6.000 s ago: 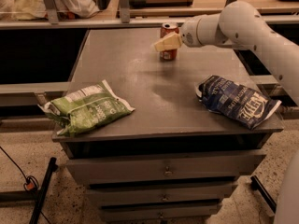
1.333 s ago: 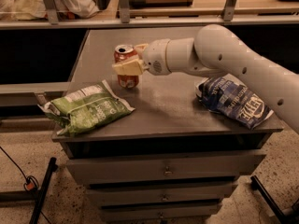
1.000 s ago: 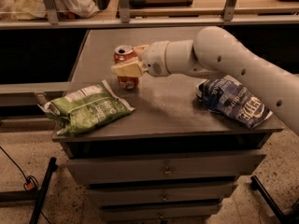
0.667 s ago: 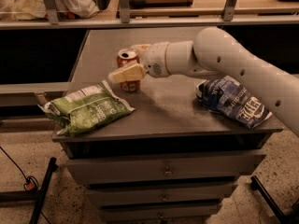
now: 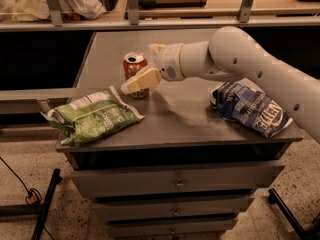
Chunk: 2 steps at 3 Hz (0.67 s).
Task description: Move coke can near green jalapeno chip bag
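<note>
Green jalapeno chip bag: lies flat at the front-left corner of the table; long axis roughly 9 to 3 o'clock, left end hanging past the table's left edge.
Coke can: stands upright, long axis vertical, silver top up; near the bag, at about 1 o'clock from it and apart from it.
Gripper: at the can's right side, fingers spread wide; the near finger crosses the can's lower front, the far finger shows at 2 o'clock from the can; contact cannot be told.
Arm: white, enters from the right edge at 4 o'clock, bends at a rounded elbow, forearm reaching toward 9 o'clock.
Blue chip bag: crumpled, flat, at 4 o'clock from the can, well apart, near the right edge.
Table top: grey, matte; drawers below.
Room: rail at 12 o'clock; speckled floor; black stand leg at 7 o'clock.
</note>
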Motion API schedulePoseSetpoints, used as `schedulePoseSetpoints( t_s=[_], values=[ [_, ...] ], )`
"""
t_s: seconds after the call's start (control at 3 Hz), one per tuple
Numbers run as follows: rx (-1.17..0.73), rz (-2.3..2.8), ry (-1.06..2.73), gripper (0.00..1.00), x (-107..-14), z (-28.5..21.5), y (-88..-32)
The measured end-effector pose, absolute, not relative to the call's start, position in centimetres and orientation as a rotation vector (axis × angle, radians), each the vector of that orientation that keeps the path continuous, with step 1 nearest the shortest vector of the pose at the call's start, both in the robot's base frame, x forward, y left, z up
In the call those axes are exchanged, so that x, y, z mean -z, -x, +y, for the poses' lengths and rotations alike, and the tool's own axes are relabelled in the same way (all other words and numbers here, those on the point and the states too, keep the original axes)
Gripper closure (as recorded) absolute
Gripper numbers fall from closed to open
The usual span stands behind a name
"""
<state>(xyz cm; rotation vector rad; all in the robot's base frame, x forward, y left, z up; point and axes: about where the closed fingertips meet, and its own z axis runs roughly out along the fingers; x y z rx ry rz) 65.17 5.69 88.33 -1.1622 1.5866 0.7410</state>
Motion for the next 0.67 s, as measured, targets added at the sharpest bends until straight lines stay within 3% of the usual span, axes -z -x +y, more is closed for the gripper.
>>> schedulePoseSetpoints(
  t_s=[0.33,0.67],
  values=[
    [-0.659,1.642,1.158,0.0,-88.15,1.63,-66.05],
    [-0.658,1.643,1.157,0.0,-88.12,1.5,-66.04]
  ],
)
